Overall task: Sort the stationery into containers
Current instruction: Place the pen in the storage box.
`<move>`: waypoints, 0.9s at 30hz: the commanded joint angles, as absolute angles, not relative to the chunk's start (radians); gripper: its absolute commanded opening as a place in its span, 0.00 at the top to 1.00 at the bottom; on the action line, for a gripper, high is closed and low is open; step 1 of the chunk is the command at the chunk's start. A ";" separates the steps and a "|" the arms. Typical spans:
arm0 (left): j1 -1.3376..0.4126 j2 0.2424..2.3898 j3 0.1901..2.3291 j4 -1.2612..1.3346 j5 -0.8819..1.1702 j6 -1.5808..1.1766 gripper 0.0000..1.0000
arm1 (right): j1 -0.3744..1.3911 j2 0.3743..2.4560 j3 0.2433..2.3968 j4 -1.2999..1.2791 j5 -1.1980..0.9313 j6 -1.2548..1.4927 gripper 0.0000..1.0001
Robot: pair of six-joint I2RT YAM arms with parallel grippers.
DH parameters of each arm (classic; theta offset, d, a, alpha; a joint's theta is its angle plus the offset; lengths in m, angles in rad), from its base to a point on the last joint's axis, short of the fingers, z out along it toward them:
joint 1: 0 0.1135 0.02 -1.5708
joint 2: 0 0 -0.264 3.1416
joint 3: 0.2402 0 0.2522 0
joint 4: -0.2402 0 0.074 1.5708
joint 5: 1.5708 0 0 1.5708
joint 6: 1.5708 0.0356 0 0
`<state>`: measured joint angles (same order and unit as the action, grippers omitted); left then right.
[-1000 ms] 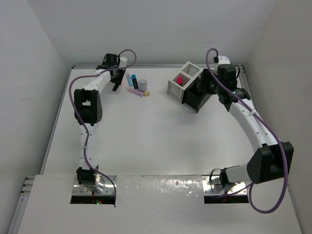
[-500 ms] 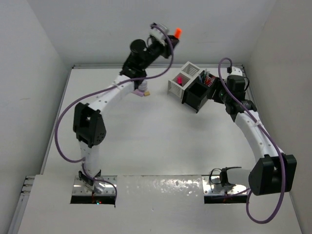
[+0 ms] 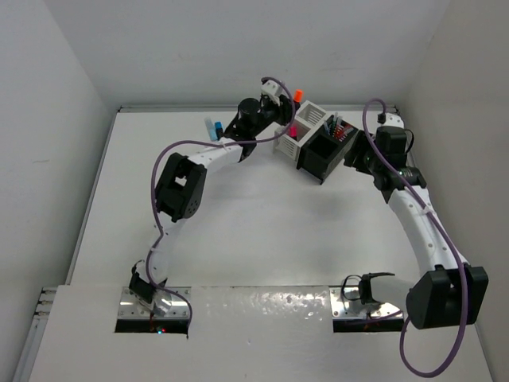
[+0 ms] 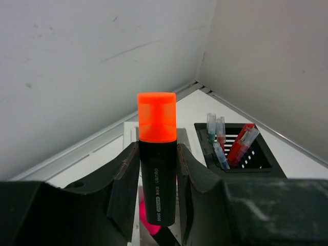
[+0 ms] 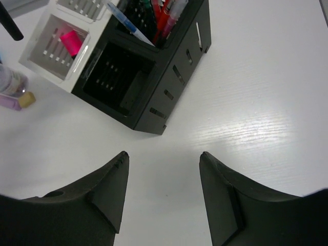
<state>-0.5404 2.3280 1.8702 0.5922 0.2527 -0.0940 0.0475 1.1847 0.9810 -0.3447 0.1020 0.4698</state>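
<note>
Left end effector [image 4: 157, 151] grasps an orange-capped black highlighter [image 4: 157, 119] over the white box [image 3: 286, 145]. Right end effector [image 5: 163, 155] hangs released beside the black box [image 5: 177, 69].

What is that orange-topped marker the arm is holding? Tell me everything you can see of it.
The highlighter is stubby: glossy black plastic barrel with small white print, see-through orange cap on. Two black fingers clamp the barrel from both sides, cap sticking out past them. It hangs in the air near the white box.
</note>
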 commanded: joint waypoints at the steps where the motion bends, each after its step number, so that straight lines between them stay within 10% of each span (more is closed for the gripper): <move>1: -0.564 2.324 1.887 0.706 0.250 -0.166 1.00 | 0.038 1.201 1.034 -0.383 0.130 0.437 0.43; 8: -0.589 2.391 1.862 0.749 0.181 -0.132 1.00 | 0.032 1.223 1.071 -0.422 0.124 0.403 0.43; 21: -0.569 2.401 1.897 0.713 0.227 -0.112 0.24 | 0.032 1.215 1.126 -0.462 0.120 0.377 0.42; 27: -0.537 2.336 2.045 0.579 0.250 -0.060 0.15 | 0.034 1.203 1.120 -0.428 0.097 0.365 0.41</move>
<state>-0.5663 2.4348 1.9388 0.5922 0.2279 -0.0933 0.0349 1.2266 1.0836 -0.4698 0.1078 0.3855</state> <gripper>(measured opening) 0.849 0.582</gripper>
